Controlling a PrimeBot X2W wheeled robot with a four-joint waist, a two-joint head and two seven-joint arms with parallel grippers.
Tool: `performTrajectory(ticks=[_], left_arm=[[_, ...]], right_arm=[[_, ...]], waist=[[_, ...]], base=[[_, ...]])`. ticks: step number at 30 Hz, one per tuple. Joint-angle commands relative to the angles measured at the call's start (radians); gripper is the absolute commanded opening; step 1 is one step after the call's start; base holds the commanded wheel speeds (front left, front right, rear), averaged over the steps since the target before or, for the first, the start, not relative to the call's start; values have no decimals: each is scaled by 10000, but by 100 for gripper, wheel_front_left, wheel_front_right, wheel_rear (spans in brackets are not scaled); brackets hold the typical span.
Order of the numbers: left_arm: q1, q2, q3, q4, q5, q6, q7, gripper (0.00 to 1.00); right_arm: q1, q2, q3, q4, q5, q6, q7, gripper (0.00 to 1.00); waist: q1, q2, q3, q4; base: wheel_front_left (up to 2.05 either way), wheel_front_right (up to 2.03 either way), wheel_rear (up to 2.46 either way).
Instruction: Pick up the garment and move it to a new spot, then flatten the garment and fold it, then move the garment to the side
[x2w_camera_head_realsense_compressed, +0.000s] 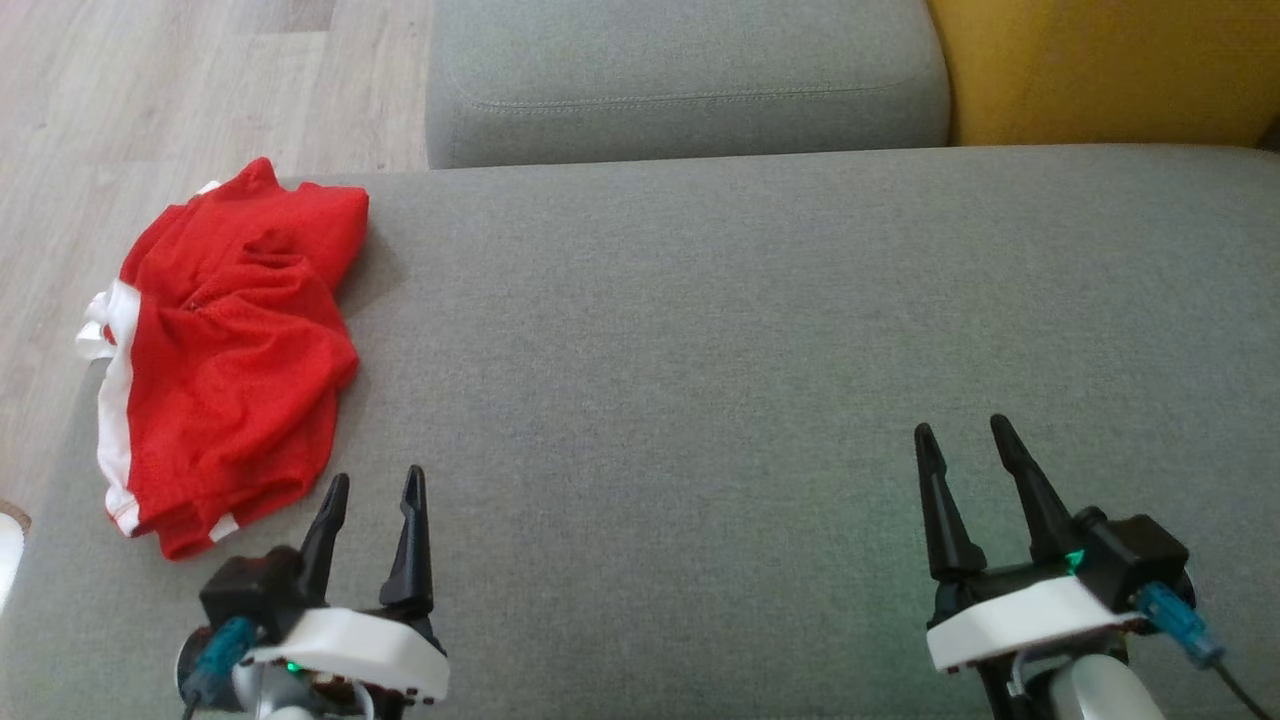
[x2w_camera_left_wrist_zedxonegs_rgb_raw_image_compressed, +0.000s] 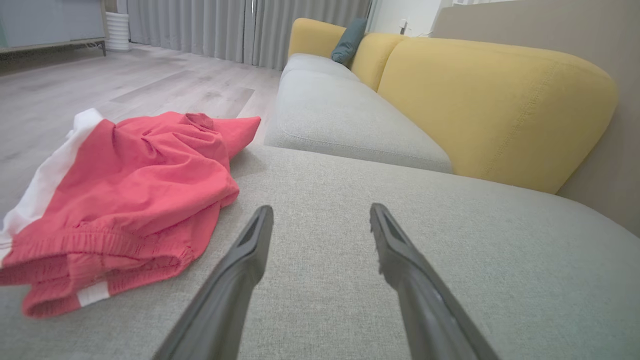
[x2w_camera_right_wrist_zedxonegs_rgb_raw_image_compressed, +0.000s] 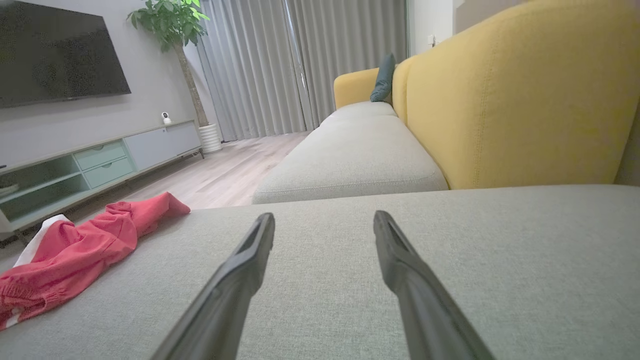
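Nearest the camera, the left gripper (x2w_camera_head_realsense_compressed: 377, 478) and the right gripper (x2w_camera_head_realsense_compressed: 961, 427) hovered low over the front of the sofa seat (x2w_camera_head_realsense_compressed: 700, 350), well apart from each other. Each had a white wrist housing and two long, tapered, matte black fingers pointing away from the robot. Both pairs of fingers were spread wide and had hold of nothing. The left pair leaned slightly rightward and the right pair slightly leftward in the head view.

The seat was a broad, flat cushion of grey woven cloth with a fine, even grain.

The garment (x2w_camera_head_realsense_compressed: 230, 370), a pair of red mesh shorts with white trim, lay crumpled on the seat's left edge, just beyond and to the left of the left gripper, not touching it. Its long axis ran near to far, leaning slightly rightward at the far end. The gathered elastic waistband formed the near end, and a pointed red corner formed the far end. A white stripe ran down its left side, and part of it overhung the seat's edge.

Beyond the seat lay a second grey cushion (x2w_camera_head_realsense_compressed: 690, 80) with rounded corners and a stitched seam. To its right rose a smooth yellow backrest (x2w_camera_head_realsense_compressed: 1100, 70), and to its left spread a pale wood-plank floor (x2w_camera_head_realsense_compressed: 150, 100).
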Motion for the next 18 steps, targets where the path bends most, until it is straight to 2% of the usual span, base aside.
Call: performTrajectory(ticks=[1, 12, 18], left_arm=[[-213, 99, 195, -382, 362, 66, -177, 100], [-165, 91, 116, -455, 1582, 198, -527, 100], [-185, 81, 138, -431, 1526, 180, -536, 100]], right_arm=[[-485, -76, 273, -433, -380, 69, -166, 100], [-513, -85, 247, -485, -1613, 77, -519, 100], [-537, -85, 164, -396, -1525, 77, -529, 100]], waist=[[0, 0, 3, 2], [0, 0, 15, 16], [0, 0, 44, 16]], base=[[0, 0, 0], [0, 0, 0], [0, 0, 0]])
